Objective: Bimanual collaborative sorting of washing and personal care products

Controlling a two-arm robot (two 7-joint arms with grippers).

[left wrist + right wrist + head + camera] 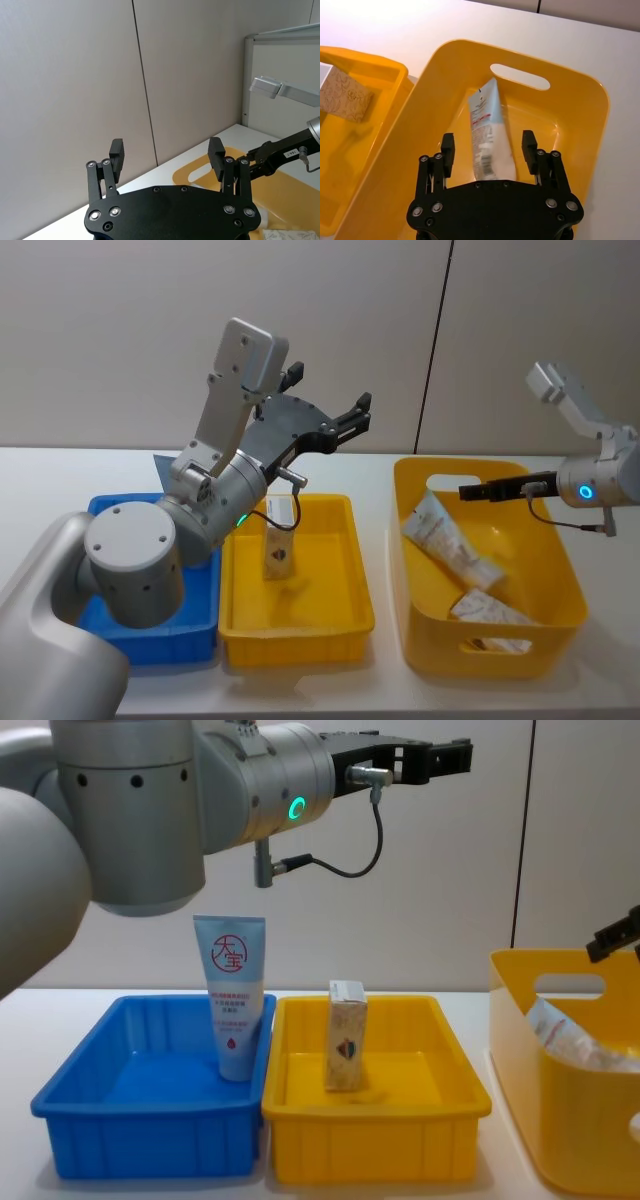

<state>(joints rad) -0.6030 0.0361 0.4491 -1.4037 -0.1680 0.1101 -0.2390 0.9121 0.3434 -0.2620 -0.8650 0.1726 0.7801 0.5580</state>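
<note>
Two grippers hovering wide open, nothing held.
Pale blue tube (233, 1008) is standing in blue tray (70, 1095); left gripper (327, 400) is hanging above cream carton (346, 1035) in yellow tray (455, 1095); right gripper (488, 149) is hovering over second tube (487, 132) lying in yellow basket (590, 102).

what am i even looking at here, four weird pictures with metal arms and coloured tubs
It is one two-armed robot at a white table, seen by four cameras: head, chest, and one on each wrist. The left claw is raised above the trays, open and empty. The right claw hovers open over a yellow basket holding a whitish soft pack. A pale blue tube stands in the blue tray. A cream carton stands in the yellow tray. Nothing is held.
</note>
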